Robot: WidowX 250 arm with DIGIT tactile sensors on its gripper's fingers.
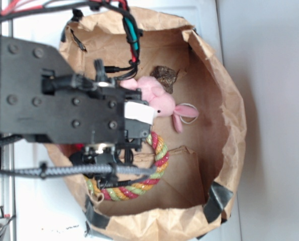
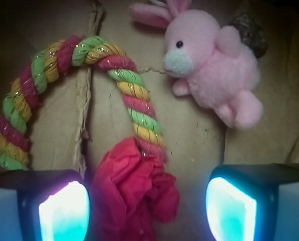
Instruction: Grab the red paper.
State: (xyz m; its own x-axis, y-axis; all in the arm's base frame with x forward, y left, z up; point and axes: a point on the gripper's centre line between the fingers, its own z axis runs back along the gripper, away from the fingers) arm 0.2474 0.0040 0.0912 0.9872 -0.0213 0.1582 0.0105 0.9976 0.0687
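Brown paper bag (image 1: 224,100) with taped rim sat on a white surface (image 1: 275,120), and everything I cared about lay on its creased floor. Red paper (image 2: 134,193) showed in my wrist view as a crumpled wad low in frame, between the two lit pads (image 2: 64,213), nearer the left one, not touching either as far as I could see. My gripper (image 2: 146,211) stood with fingers well apart, nothing clamped. Wad's top edge touched one end of the red, yellow and green twisted rope ring (image 2: 43,85), which arched up and left from it. Pink plush bunny (image 2: 214,65) lay upper right, apart from the wad, face toward the rope. Dark crumpled lump (image 2: 250,32) sat just behind the bunny. In the exterior view my arm (image 1: 59,100) covered the wad; only rope, bunny and dark lump showed beyond it.
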